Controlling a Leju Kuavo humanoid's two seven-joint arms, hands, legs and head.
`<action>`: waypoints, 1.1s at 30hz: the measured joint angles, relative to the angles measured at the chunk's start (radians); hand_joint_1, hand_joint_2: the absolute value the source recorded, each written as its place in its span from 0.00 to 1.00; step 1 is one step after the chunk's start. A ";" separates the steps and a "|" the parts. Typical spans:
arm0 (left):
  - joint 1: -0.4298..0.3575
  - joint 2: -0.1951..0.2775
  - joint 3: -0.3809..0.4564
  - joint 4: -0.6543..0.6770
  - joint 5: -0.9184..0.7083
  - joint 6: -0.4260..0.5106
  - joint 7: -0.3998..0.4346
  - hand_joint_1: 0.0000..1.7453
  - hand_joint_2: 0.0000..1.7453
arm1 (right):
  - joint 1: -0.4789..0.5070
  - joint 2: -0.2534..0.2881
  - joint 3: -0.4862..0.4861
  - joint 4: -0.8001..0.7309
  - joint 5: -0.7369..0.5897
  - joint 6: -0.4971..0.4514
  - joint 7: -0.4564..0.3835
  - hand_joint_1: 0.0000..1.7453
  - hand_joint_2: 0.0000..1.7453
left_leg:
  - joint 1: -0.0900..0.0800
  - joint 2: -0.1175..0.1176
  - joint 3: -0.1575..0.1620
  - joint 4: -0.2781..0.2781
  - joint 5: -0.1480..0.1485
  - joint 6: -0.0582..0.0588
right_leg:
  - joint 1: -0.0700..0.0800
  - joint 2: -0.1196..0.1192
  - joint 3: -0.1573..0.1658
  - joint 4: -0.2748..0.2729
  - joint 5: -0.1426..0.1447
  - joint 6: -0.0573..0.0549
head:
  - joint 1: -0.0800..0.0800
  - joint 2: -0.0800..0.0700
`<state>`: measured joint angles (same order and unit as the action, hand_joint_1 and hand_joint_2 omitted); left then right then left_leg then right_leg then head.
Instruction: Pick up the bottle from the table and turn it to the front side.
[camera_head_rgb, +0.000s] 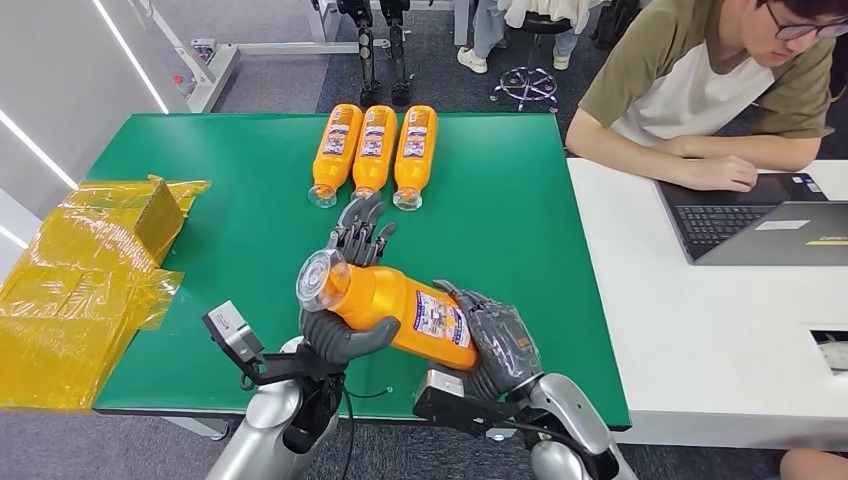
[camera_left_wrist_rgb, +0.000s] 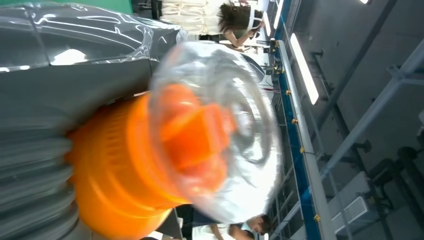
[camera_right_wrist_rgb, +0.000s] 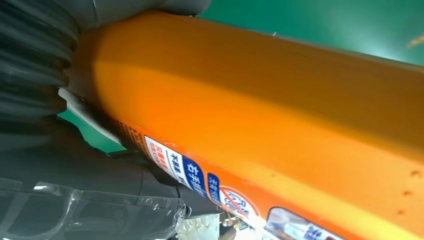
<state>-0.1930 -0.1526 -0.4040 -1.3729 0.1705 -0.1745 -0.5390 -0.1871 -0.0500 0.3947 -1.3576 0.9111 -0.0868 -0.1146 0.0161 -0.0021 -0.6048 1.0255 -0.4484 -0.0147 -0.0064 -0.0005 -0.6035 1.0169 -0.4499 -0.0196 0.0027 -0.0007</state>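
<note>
— The left hand (camera_head_rgb: 345, 300) is open at the orange bottle's neck end, thumb curled under, dark fingers spread up behind the clear cap (camera_head_rgb: 322, 280).

— And the right hand (camera_head_rgb: 500, 345)?

— Wrapped round the base end, fingers closed on it. So only the right hand grips that one bottle, lifted above the green bench (camera_head_rgb: 250, 210), near its front edge, lying nearly level; cap toward ten o'clock, base toward four.

— Is the label visible?

— Part of it, facing up beside the right hand (in the right wrist view the label (camera_right_wrist_rgb: 200, 180) runs along the bottle's edge).

— Anything else on the bench?

— Three orange bottles (camera_head_rgb: 373, 150) lie side by side at twelve o'clock, caps toward the robot. Yellow wrapped cardboard (camera_head_rgb: 90, 270) sits at nine o'clock. At two o'clock a person (camera_head_rgb: 700, 80) leans over a laptop (camera_head_rgb: 760, 215) on a white table (camera_head_rgb: 680, 330).
</note>
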 joint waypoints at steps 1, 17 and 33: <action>0.002 0.002 0.000 0.000 -0.001 0.000 0.000 0.00 1.00 | 0.002 -0.005 0.001 -0.001 0.006 0.006 0.003 1.00 1.00 | 0.000 0.000 0.000 0.000 0.000 0.000 | 0.000 0.000 0.000 0.000 0.000 0.000 | 0.000 0.000; 0.018 0.013 0.001 0.005 -0.032 0.011 0.000 1.00 1.00 | 0.030 -0.030 -0.006 -0.002 0.003 -0.090 -0.028 1.00 1.00 | 0.000 0.000 0.000 0.000 0.000 0.000 | 0.000 0.000 0.000 0.000 0.000 0.000 | 0.000 0.000; 0.008 0.003 0.002 0.005 -0.022 0.038 0.022 1.00 1.00 | 0.039 0.007 0.004 -0.032 -0.085 -0.297 -0.137 0.00 1.00 | 0.000 0.000 -0.001 0.000 0.000 0.000 | 0.000 0.000 0.000 0.000 0.000 0.000 | 0.000 0.000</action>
<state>-0.1848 -0.1496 -0.4020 -1.3680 0.1485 -0.1366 -0.5173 -0.1480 -0.0432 0.3984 -1.3896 0.8259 -0.3840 -0.2520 0.0163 -0.0023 -0.6054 1.0254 -0.4484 -0.0147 -0.0063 -0.0009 -0.6035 1.0171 -0.4500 -0.0196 0.0026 -0.0006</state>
